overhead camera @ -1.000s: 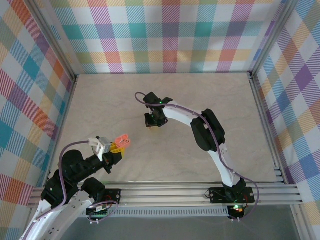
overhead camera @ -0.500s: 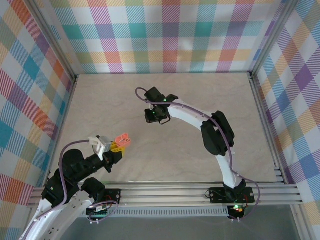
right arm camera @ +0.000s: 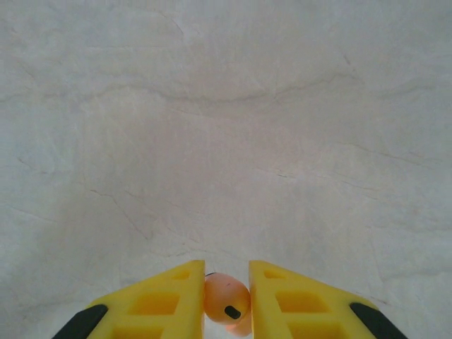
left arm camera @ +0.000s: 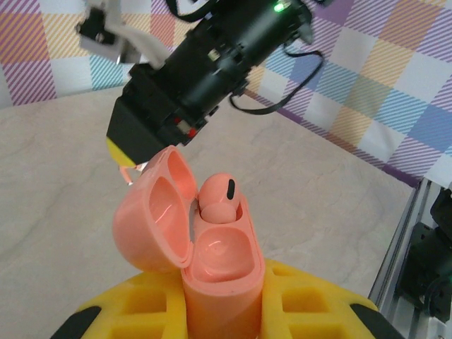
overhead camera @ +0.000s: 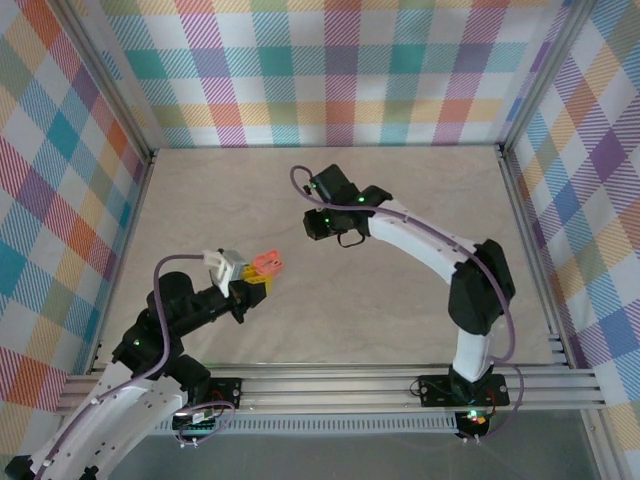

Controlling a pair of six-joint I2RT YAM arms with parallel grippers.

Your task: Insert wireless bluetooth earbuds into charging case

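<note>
My left gripper (left arm camera: 223, 314) is shut on a salmon-pink charging case (left arm camera: 220, 272) and holds it upright with its lid (left arm camera: 154, 210) swung open to the left. One pink earbud (left arm camera: 215, 200) sits in the far slot; the near slot (left arm camera: 220, 248) is bare. In the top view the case (overhead camera: 268, 264) hangs left of centre above the table. My right gripper (right arm camera: 226, 284) is shut on a second pink earbud (right arm camera: 226, 298), pinched between its yellow fingers (right arm camera: 164, 302). The right gripper (left arm camera: 123, 150) hovers just behind the open lid, and in the top view the right gripper (overhead camera: 322, 226) is up and to the right of the case.
The pale marbled tabletop (overhead camera: 400, 300) lies under both arms. Checked walls (overhead camera: 330, 70) close the back and sides. An aluminium rail (overhead camera: 330, 380) runs along the near edge, and another rail (left arm camera: 406, 240) stands at the right.
My left arm has carried the case back and to the right. My right arm has swung back and right with the earbud, its elbow moving out to the right.
</note>
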